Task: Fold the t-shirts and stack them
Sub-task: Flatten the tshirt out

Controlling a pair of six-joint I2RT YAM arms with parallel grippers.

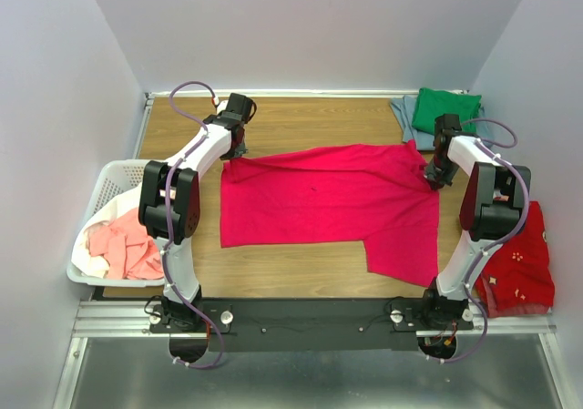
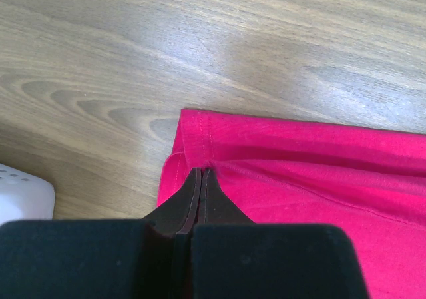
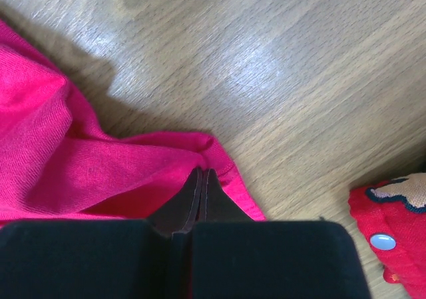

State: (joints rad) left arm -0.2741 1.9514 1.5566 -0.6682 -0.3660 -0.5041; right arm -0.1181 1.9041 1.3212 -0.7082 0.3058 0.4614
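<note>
Wood table (image 1: 291,277), pale lilac walls (image 1: 319,26); crimson t-shirt (image 1: 328,199) spread mid-table.

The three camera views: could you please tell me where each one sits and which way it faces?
Top external: above and behind the bases, looking down at the table; both arms show.
Left wrist: on the left arm, facing down past the left gripper, shut on the crimson t-shirt.
Right wrist: likewise, right gripper pinching another edge.
Shared: all show that t-shirt.
</note>
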